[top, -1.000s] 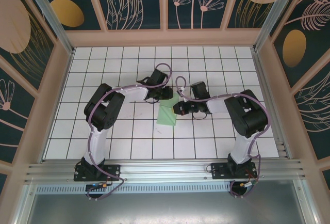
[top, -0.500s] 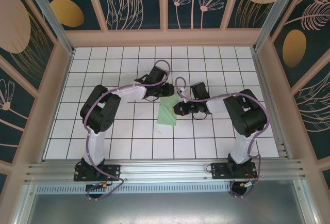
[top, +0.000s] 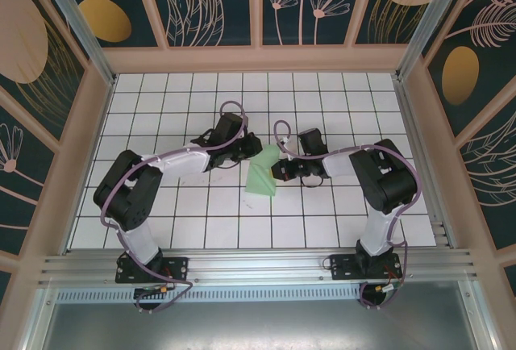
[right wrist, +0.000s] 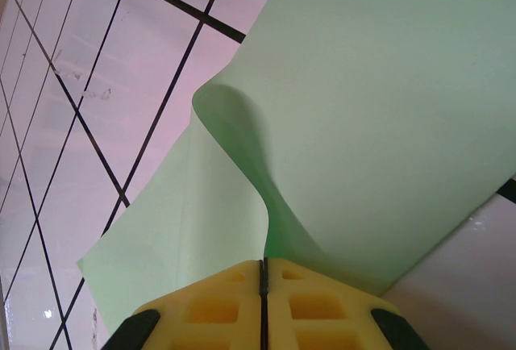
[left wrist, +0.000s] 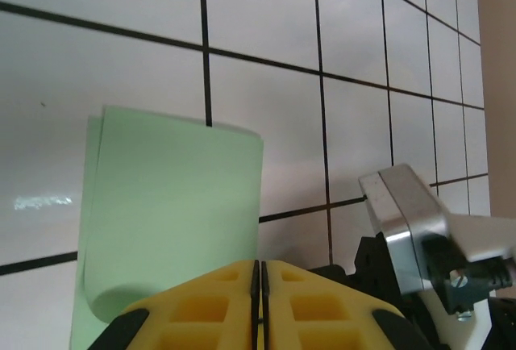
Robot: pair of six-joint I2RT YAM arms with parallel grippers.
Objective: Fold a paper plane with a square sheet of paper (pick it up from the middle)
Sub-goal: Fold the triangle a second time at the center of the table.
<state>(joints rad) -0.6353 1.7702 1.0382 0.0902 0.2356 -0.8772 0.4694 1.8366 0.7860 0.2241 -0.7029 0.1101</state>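
Observation:
The square sheet of paper (top: 262,176) is pale green and lies folded over near the middle of the white grid table (top: 161,197). In the left wrist view the paper (left wrist: 173,205) lies flat with two layers showing at its left edge. My left gripper (left wrist: 258,273) is nearly shut above the paper's far corner; no paper is pinched. From above, the left gripper (top: 256,147) sits at the paper's far corner. My right gripper (right wrist: 264,268) is shut on a raised, curled edge of the paper (right wrist: 363,124), at the sheet's right side (top: 278,166).
The right arm's silver and black wrist body (left wrist: 419,229) stands close to my left fingers. Patterned wall panels (top: 258,11) enclose the table on three sides. A metal rail (top: 258,265) runs along the near edge by both arm bases.
The left arm has swung out to the left and risen, so its gripper now points right at the paper's far corner and has nearly shut. The right arm and paper have not moved.

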